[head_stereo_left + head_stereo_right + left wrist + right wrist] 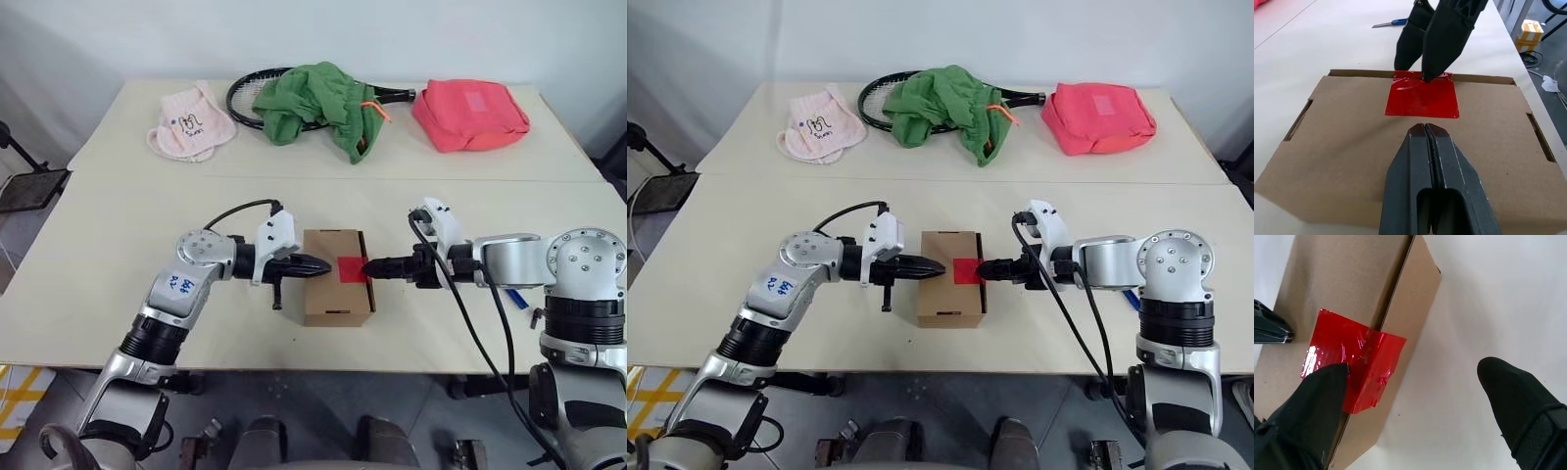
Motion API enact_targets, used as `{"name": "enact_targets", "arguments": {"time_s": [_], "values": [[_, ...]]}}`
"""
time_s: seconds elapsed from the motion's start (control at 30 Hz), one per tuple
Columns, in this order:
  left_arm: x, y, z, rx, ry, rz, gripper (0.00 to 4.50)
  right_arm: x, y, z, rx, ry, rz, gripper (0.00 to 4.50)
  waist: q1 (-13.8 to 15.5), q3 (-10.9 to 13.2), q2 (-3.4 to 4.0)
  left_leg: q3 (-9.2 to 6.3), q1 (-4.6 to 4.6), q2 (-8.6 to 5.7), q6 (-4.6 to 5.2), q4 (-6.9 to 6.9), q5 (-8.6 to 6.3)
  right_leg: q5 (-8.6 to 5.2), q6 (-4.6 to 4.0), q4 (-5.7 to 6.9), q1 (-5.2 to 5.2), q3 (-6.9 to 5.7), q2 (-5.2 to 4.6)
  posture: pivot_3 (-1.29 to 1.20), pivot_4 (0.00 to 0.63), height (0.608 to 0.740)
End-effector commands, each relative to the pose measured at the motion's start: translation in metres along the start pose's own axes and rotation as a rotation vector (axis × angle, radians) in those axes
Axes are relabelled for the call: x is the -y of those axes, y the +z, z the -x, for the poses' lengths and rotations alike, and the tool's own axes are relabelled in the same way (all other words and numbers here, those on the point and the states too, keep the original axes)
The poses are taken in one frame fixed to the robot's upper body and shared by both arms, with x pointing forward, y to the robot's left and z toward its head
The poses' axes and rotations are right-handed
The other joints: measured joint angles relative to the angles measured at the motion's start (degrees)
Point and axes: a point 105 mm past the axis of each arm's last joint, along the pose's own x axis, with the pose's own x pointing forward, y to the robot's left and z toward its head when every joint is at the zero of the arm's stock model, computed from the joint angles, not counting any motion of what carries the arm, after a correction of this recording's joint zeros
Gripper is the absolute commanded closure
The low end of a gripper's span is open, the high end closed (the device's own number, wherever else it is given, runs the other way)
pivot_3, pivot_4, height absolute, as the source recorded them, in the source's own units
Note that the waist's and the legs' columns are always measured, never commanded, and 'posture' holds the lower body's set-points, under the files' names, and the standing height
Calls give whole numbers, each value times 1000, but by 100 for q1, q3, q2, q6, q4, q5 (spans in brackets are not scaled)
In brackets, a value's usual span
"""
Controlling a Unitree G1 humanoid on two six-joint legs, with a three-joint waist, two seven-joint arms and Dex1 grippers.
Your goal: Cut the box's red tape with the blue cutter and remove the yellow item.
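Brown cardboard, the box (338, 276) lies near-centre on the surface (118, 245) between the closed, empty left end effector (321, 265) resting on its lid and the wide-open right end effector (1415, 391) straddling the red tape (1422, 99) at its right edge, both arms reaching inward, roughly level.

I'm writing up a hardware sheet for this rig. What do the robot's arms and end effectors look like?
Both arms are silver-grey metal with round joint housings and black ribbed cuffs. A white wrist module sits behind each end effector, fed by a looping black cable. The left end effector and right end effector each have two tapered matte-black fingers. The left arm carries blue handwritten marks.
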Motion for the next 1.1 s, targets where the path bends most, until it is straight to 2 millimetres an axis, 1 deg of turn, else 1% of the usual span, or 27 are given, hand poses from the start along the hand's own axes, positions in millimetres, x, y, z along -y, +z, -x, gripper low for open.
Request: {"name": "enact_targets", "arguments": {"time_s": [0.03,0.3,0.43,0.5,0.63,0.8,0.97,1.03,1.1], "values": [[2,4,-1,-2,-6,-27,4500,14,-3,6,-9,-86,-2,60,1,0,0,0,0,0,0,0,0,0,0,1,0,0,0,0,150,740],[7,-1,-5,-12,-23,-8,4500,23,-7,16,-17,-90,-24,60,39,0,-1,0,-1,0,2,5,-1,0,0,0,3,0,-1,0,150,740],[9,-3,-6,-17,-29,3,4500,21,-5,20,1,-36,-51,60,13,0,0,0,-4,0,2,3,-1,0,0,-1,0,0,0,0,150,740],[9,-4,-7,-20,-31,4,4500,20,-5,20,2,-16,-63,60,16,0,0,0,-4,0,2,3,-1,0,0,-1,-1,0,0,0,150,740],[10,-5,-10,-22,-41,8,4500,25,-10,17,-23,-58,-58,60,20,-1,0,0,-5,0,2,3,-1,0,0,-1,-1,0,-1,0,150,740],[9,-3,-15,-27,-50,2,4500,19,-13,10,-57,-67,-19,60,24,-1,0,0,-4,0,2,4,-1,0,0,-1,-1,0,-1,0,150,740],[8,-2,-21,-36,-53,2,4500,19,-14,7,-74,-90,4,60,17,-1,0,0,-4,0,2,4,-1,0,0,-1,0,0,0,0,150,740],[9,-6,-23,-61,-61,13,4500,20,-15,6,-81,-105,16,60,16,-1,0,0,-3,0,2,4,-1,0,0,-1,0,0,0,0,150,740],[10,-15,-23,-107,-58,44,4500,23,-16,9,-89,-144,46,60,21,-3,0,0,-3,0,2,4,-1,0,0,-1,0,0,0,0,150,740]]}}
